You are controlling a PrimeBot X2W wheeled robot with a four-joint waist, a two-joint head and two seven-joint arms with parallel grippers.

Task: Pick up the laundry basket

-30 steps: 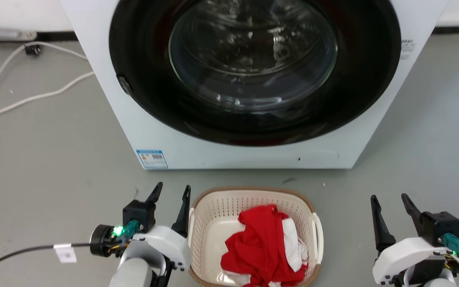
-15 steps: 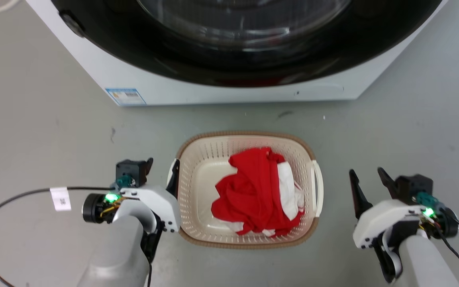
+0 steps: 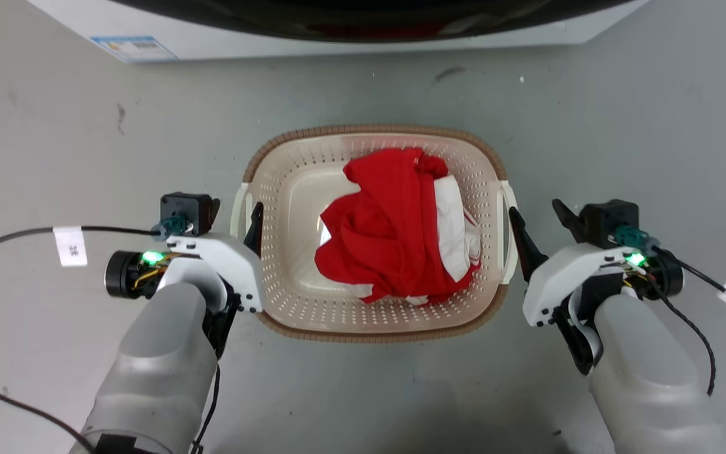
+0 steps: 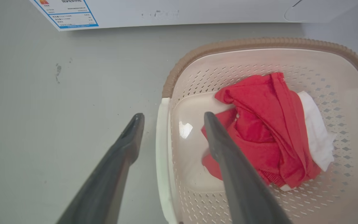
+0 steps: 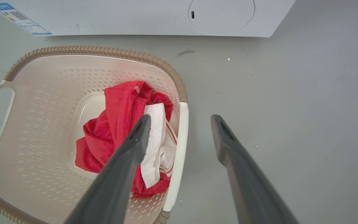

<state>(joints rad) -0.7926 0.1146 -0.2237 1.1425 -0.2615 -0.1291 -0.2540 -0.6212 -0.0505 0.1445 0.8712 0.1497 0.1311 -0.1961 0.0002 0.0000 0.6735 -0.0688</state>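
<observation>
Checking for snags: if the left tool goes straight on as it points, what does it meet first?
Probably the laundry basket's white handle, lying between the left tool's open fingers; depth is unclear, so the inner finger might touch the perforated wall first.

Head camera tips further down: washing machine (image 3: 243, 41) now thin strip at top, laundry basket (image 3: 281, 189) mid-frame. Right gripper (image 3: 534, 208), earlier well apart from basket, now at right handle (image 3: 503, 208), jaws apart astride it. Left gripper (image 3: 234, 213) now astride left handle (image 3: 236, 202), inner finger (image 3: 254, 221) inside basket
</observation>
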